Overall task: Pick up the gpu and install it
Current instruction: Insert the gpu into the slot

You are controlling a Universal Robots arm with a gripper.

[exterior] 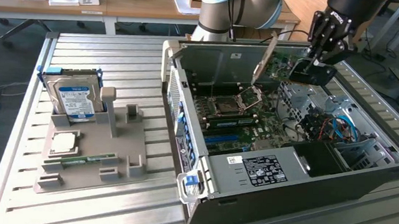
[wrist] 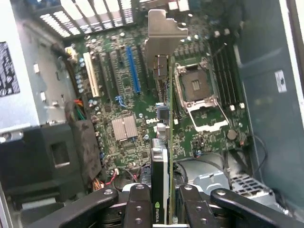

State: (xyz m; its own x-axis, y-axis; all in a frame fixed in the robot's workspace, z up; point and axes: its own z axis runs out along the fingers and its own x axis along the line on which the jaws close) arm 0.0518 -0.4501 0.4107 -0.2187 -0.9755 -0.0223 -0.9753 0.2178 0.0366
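My gripper [exterior: 309,71] hangs over the far right part of the open computer case [exterior: 365,184], shut on the gpu [exterior: 280,64]. The gpu is a thin dark card with its pale metal bracket [exterior: 263,61] slanting down toward the motherboard [exterior: 238,118]. In the wrist view the gpu [wrist: 161,156] stands edge-on between my black fingers [wrist: 137,204], its bracket [wrist: 164,33] at the far end. It hovers above the board between the blue slot [wrist: 133,71] and the open CPU socket [wrist: 197,90], not touching any slot.
On the exterior view's left, a grey holder [exterior: 122,148] on the slatted table carries a hard drive [exterior: 76,99], a CPU [exterior: 64,143] and a green memory stick [exterior: 82,160]. Inside the case are a power supply [exterior: 266,168], cables [exterior: 330,127] and a drive cage.
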